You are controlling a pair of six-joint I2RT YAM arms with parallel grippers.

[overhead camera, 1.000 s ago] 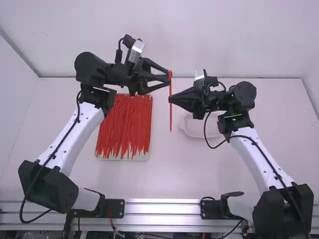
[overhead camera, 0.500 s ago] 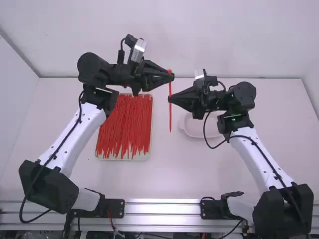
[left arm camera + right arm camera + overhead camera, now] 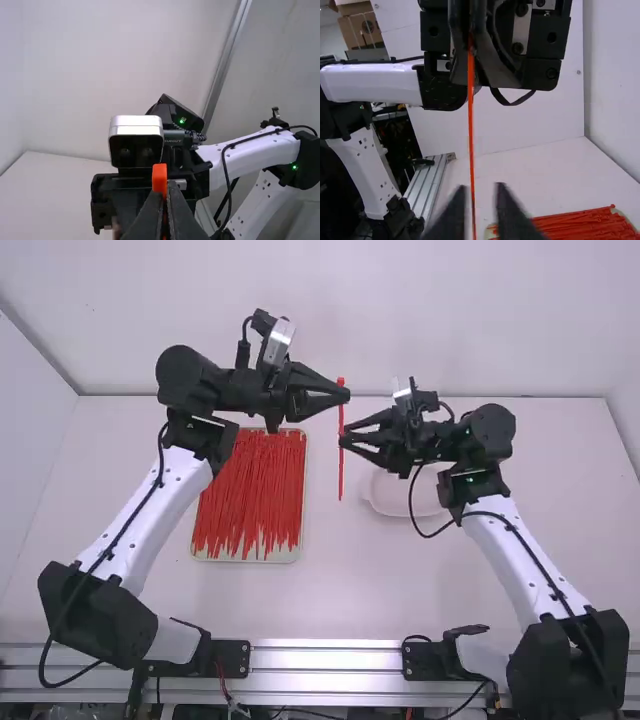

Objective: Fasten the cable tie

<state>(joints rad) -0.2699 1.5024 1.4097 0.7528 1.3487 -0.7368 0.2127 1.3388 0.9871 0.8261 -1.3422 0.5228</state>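
White table [image 3: 330,580], two arms reaching to mid-air above its far half. Flat tray [image 3: 247,557] on the left side: count 1, loaded with a dense sheaf of spare ties [image 3: 250,490], too many to count, all lying roughly parallel, running away from the arm bases. White dish [image 3: 385,503] on the right: count 1, contents not legible. Grippers: 2. Left gripper [image 3: 338,395] is clenched on the head end of the single red cable tie [image 3: 340,455], which is held well above the table between tray and dish. Tie's long axis is vertical: head up in the left fingers, strap hanging straight down, tail free. Right gripper [image 3: 344,439] comes in from the right, just below the left one, with its fingers parted; per the right wrist view the strap runs between them, nearer one finger, contact not discernible. Judgement: the right gripper is the nearer to the free strap, so the coming move hinges on it letting go of the strap and leaving the tie to the left gripper.
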